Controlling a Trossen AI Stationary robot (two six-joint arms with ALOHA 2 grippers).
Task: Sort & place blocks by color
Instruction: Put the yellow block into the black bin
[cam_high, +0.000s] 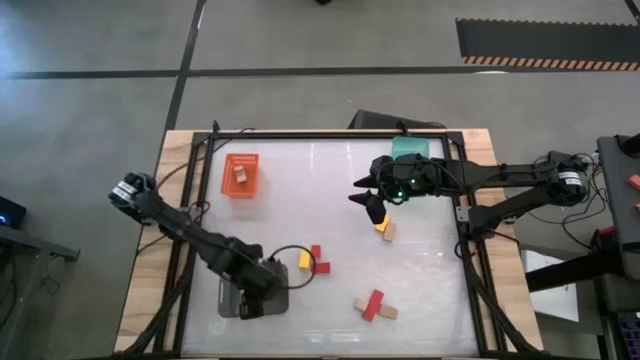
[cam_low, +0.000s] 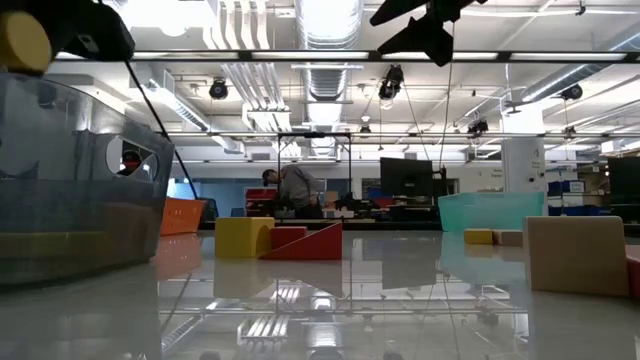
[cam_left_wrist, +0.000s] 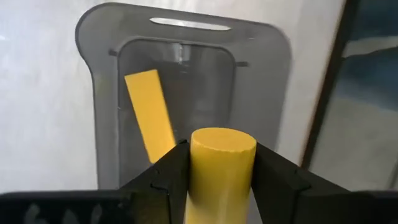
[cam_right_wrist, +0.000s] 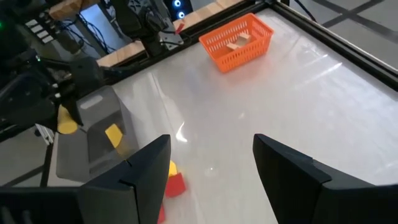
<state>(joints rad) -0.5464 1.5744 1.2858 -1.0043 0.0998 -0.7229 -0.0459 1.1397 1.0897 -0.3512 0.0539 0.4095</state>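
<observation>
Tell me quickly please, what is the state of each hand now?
Left hand: closed on a yellow cylinder block, above the grey tray.
Right hand: open, holding nothing, above the table.

We see a white table (cam_high: 330, 190) carrying an orange basket (cam_high: 241, 176), a green tray (cam_high: 410, 148), a grey tray (cam_high: 240, 302) and loose blocks (cam_high: 375, 305) nearer the grey tray.

Yellow cylinder's (cam_left_wrist: 222, 177) lower end beyond the left wrist view's edge.
</observation>
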